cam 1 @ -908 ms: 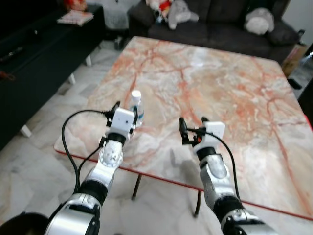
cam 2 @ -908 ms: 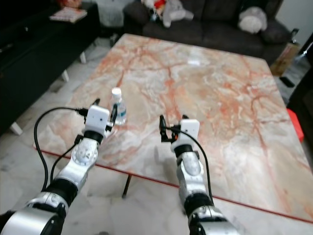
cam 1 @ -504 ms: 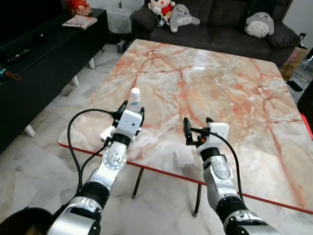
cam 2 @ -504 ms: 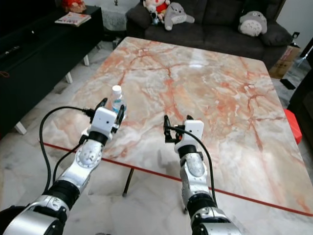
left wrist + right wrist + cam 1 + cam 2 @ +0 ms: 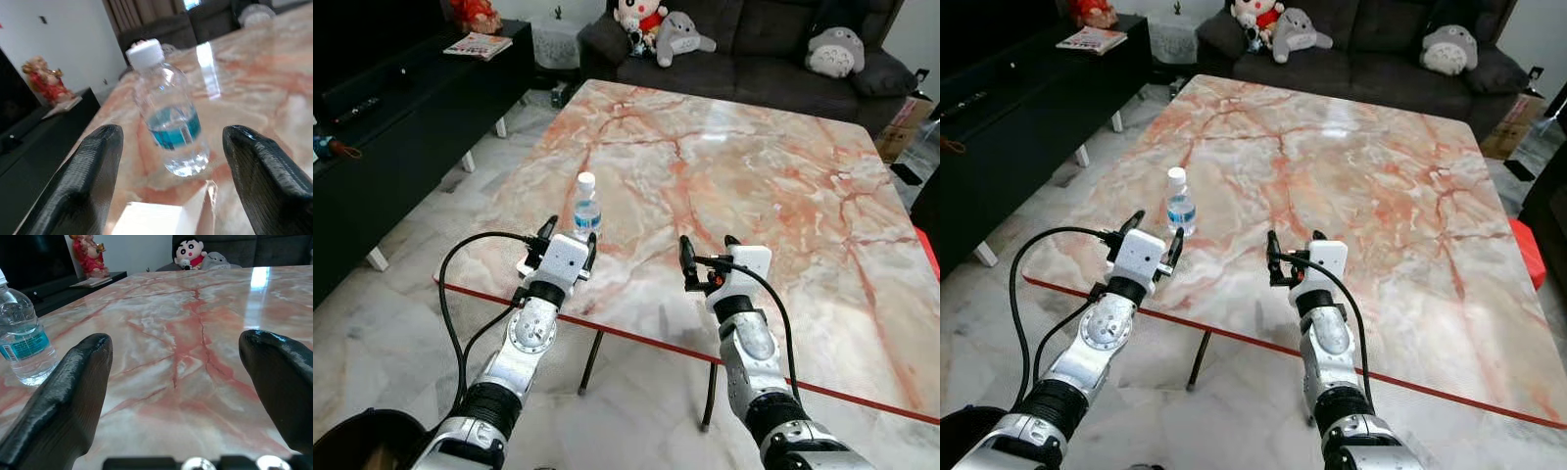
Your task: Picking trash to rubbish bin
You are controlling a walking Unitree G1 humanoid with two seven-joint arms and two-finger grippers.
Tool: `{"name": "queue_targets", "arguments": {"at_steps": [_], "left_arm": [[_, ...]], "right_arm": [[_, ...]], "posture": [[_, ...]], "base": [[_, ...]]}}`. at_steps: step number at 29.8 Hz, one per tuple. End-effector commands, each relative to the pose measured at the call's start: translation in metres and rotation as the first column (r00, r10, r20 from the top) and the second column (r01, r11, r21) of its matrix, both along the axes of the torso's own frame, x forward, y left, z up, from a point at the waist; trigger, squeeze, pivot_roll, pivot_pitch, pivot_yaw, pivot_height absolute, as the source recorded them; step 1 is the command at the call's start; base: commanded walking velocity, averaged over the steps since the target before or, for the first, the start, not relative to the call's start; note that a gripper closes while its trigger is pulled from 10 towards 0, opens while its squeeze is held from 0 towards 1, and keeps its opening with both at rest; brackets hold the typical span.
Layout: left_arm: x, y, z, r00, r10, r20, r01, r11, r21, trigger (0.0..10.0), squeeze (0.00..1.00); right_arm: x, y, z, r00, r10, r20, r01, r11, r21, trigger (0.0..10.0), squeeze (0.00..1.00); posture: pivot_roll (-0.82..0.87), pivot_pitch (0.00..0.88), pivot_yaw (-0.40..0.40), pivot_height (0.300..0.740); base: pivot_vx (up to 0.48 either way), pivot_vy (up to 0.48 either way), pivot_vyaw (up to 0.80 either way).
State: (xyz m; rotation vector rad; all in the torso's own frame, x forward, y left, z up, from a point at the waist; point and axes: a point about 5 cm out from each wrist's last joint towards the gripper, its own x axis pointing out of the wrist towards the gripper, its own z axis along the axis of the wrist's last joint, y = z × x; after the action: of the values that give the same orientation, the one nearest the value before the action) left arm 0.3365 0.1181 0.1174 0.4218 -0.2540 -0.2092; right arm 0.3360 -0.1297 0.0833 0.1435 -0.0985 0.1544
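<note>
So far we have picked up nothing: the bottle (image 5: 586,206) stands upright on the marble table (image 5: 773,186) near its front left edge, untouched. Our left gripper (image 5: 567,240) hovers just short of it, fingers spread wide with the bottle lined up between them in the wrist view. Our right gripper (image 5: 707,257) waits open over the table's front edge. Grasping, carrying and dropping it in a bin all remain.

Plush toys (image 5: 668,27) are sitting on a dark sofa (image 5: 759,59) — a marble table (image 5: 783,196) is standing before it.
</note>
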Motion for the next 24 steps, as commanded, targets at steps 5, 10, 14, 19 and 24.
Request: {"name": "queue_targets", "arguments": {"at_steps": [5,10,14,19,24], "left_arm": [[-0.001,-0.003,-0.007,0.999,-0.016,-0.048,0.019,0.998,0.065,10.0,0.0],[-0.004,-0.006,-0.011,0.998,-0.036,-0.06,0.044,0.99,0.135,10.0,0.0],[-0.005,-0.004,-0.015,0.996,-0.006,-0.084,0.02,0.985,0.17,10.0,0.0],[-0.003,0.002,-0.02,0.991,0.055,-0.12,-0.029,0.978,0.206,10.0,0.0],[-0.002,0.006,-0.021,0.988,0.087,-0.13,-0.056,0.973,0.224,10.0,0.0]], "right_arm": [[-0.002,-0.002,-0.004,1.0,-0.005,-0.015,0.005,1.0,-0.003,10.0,0.0],[-0.003,-0.001,-0.006,1.0,0.0,-0.029,-0.001,1.0,-0.008,10.0,0.0],[-0.003,-0.001,-0.006,1.0,0.003,-0.03,-0.004,1.0,-0.008,10.0,0.0],[-0.002,0.0,-0.006,1.0,0.005,-0.031,-0.005,1.0,-0.007,10.0,0.0],[-0.002,-0.001,-0.006,1.0,0.004,-0.03,-0.004,1.0,-0.006,10.0,0.0]], "posture": [[0.12,0.051,-0.1,0.74],[0.12,0.058,-0.102,0.74],[0.12,0.071,-0.105,0.74],[0.12,0.081,-0.108,0.74],[0.12,0.09,-0.109,0.74]], "base": [[0.0,0.0,0.0],[0.0,0.0,0.0],[0.0,0.0,0.0],[0.0,0.0,0.0],[0.0,0.0,0.0]]}}
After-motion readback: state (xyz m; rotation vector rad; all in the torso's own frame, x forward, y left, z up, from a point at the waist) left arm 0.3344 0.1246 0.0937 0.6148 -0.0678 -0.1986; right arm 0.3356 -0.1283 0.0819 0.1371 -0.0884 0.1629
